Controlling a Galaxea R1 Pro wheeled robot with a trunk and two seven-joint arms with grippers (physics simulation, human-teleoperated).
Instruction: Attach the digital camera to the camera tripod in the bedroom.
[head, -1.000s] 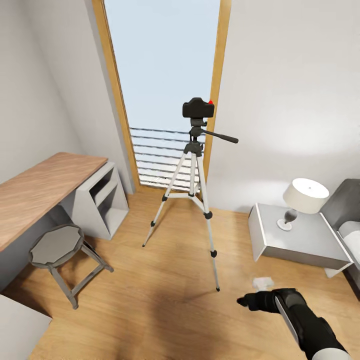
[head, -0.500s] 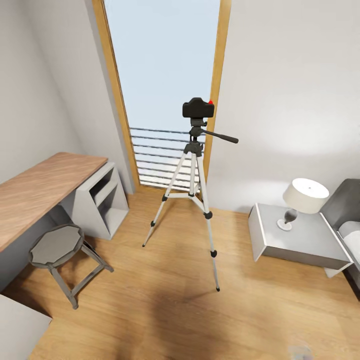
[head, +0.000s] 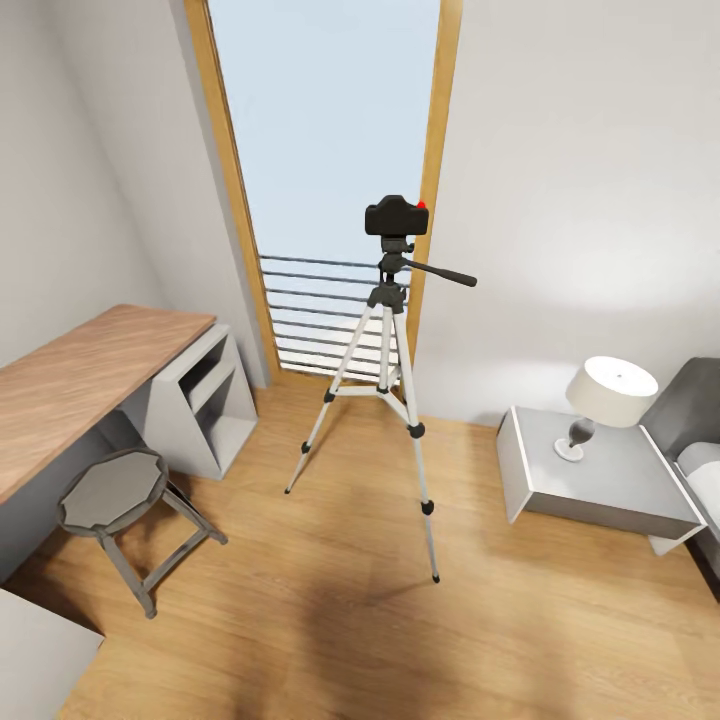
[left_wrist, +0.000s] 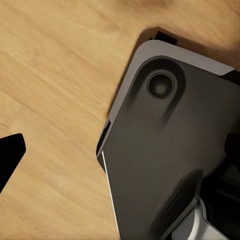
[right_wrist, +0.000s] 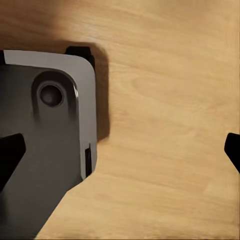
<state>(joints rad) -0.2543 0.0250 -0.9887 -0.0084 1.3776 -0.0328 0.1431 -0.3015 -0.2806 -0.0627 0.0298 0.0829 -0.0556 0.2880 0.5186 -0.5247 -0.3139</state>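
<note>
Home bedroom: bed (head: 700, 470) edge right of nightstand (head: 600, 480) with lamp (head: 608, 398); desk (head: 80, 385), stool (head: 115, 500), wood floor (head: 330, 620), tall window (head: 330, 170).

digital camera (head: 396, 216) atop camera tripod (head: 384, 380); window (head: 325, 150) behind

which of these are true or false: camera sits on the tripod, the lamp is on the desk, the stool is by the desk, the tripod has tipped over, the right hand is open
1. The camera sits on the tripod. True.
2. The lamp is on the desk. False: it stands on the nightstand beside the bed.
3. The stool is by the desk. True.
4. The tripod has tipped over. False: it stands upright on its three legs before the window.
5. The right hand is open. True: its fingertips sit far apart over the floor.
</note>
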